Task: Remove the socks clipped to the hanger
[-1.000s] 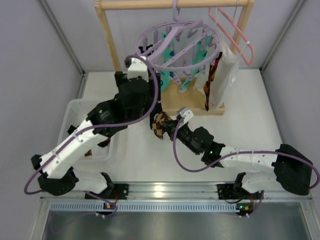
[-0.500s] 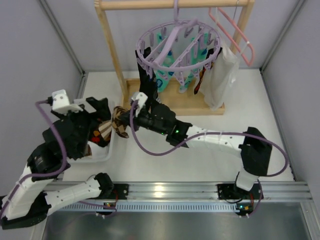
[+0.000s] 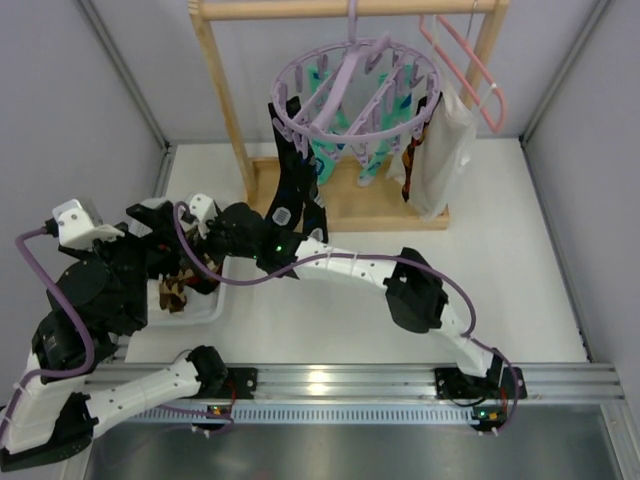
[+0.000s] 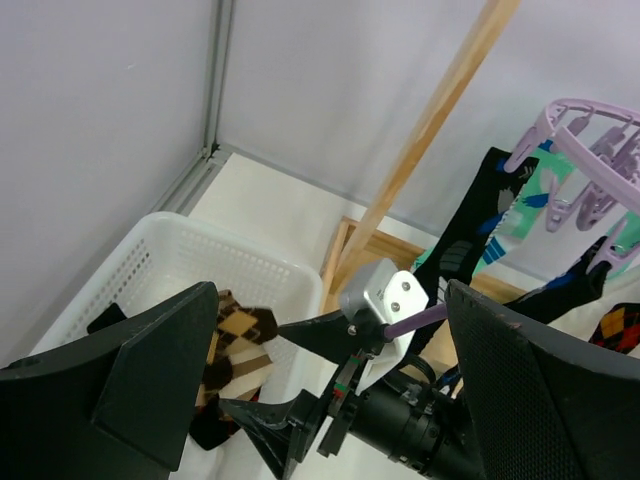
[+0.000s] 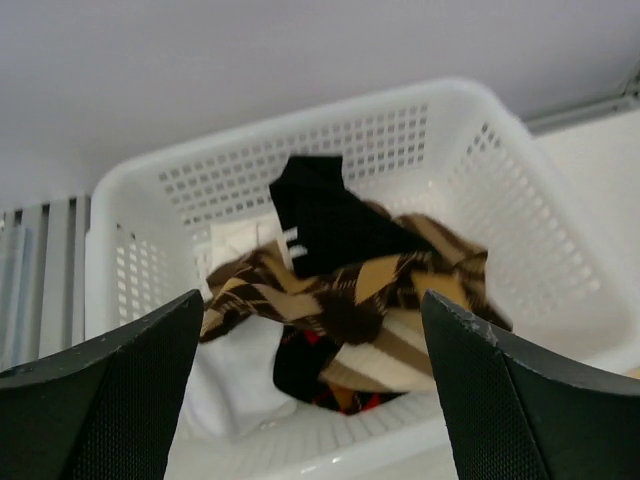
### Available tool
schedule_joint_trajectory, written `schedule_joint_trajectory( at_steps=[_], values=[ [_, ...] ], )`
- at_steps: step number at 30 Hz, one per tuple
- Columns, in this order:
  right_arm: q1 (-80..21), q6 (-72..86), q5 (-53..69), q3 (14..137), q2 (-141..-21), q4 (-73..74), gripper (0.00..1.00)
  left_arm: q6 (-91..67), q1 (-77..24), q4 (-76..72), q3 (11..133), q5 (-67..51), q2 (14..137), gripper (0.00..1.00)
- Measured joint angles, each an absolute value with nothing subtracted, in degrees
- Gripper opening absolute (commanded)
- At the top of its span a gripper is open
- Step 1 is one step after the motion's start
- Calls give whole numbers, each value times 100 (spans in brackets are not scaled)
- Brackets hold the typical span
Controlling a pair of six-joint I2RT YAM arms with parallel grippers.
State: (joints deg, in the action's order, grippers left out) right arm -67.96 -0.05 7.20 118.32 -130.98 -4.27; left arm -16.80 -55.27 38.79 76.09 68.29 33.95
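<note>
A white plastic laundry basket (image 3: 203, 311) with perforated walls sits on the left side of a white table (image 3: 500, 260), near the foot of a wooden rack frame (image 3: 224, 95) whose flat base rests towards the back. At the right end of the rack's top bar hangs a thin pink coat hanger (image 3: 497, 100), with a white translucent cloth bag (image 3: 447, 150) hanging just below it. A grooved aluminium rail (image 3: 330, 381) runs along the table's near edge, and plain grey walls (image 3: 60, 100) close in both sides.
</note>
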Motion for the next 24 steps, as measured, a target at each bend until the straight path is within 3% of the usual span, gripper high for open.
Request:
schedule_joint_trajectory(
  at_steps=[4, 10, 13, 15, 19, 24],
  values=[
    [-6740, -3, 696, 11467, -12921, -261, 88, -1640, -5524, 3896, 7511, 6934, 3203, 98],
    [-6558, 193, 263, 8696, -11181, -683, 89, -1632, -5522, 3854, 7363, 6794, 3135, 98],
    [-6383, 379, -113, 7579, -10228, -856, 100, -1636, -5522, 3854, 7011, 6549, 3175, 98],
    [-6228, 569, -484, 7078, -9734, -989, 99, -1638, -5522, 3854, 6812, 6364, 3286, 98],
    [-5874, 1026, -1341, 6545, -9203, -1120, 99, -1664, -5522, 3861, 6497, 6036, 3614, 98],
    [-5557, 1525, -2434, 6604, -9408, -1120, 99, -1664, -5522, 3859, 6355, 5749, 3833, 98]
  ],
)
